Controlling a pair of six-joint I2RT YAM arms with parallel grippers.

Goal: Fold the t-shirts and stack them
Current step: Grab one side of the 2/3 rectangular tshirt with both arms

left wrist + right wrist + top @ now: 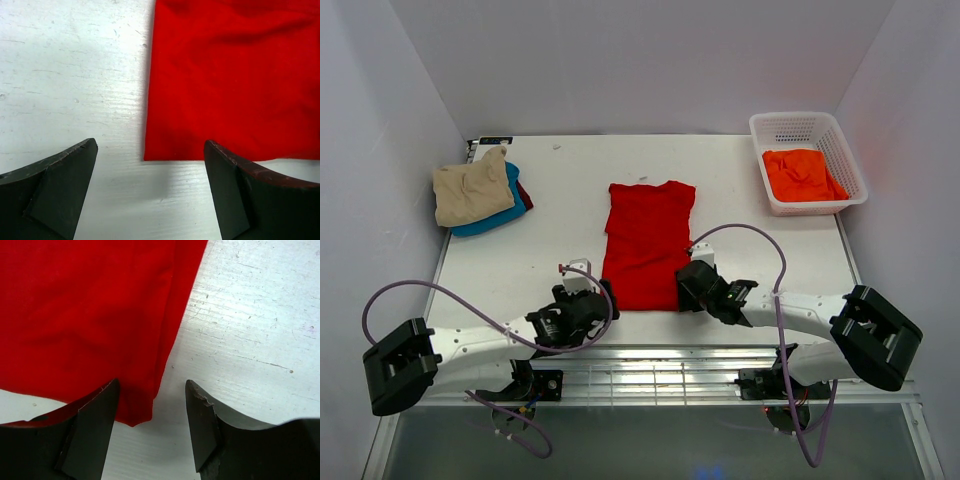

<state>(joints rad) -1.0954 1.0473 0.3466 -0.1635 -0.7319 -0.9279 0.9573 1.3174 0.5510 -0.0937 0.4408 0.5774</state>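
The red t-shirt (646, 243) is laid flat near the middle of the surface (550, 250), drawn in to a narrow upright rectangle with its hem toward the arms; in the right wrist view a doubled layer is seen along its right edge, so the side folds are judged to be done and the lengthwise fold not yet made. The left hand (600, 303) is held low just beside the near left corner of the hem, its jaws spread wide with nothing between them, the corner lying on the surface just ahead of the gap. The right hand (686, 290) is set likewise at the near right corner, jaws moderately apart and closed on nothing, the cloth's tip showing between them. This paired placement is judged to suit a hold on both hem corners, so that the hem can be carried toward the collar evenly and skew avoided. A tan t-shirt (472, 192) is stacked on a teal blue t-shirt (512, 206) and a dark red t-shirt (525, 193) at the far left, presumably as the finished pile. An orange t-shirt (802, 175) is left crumpled in the white basket (852, 172) at the far right, well apart, apparently awaiting its turn.
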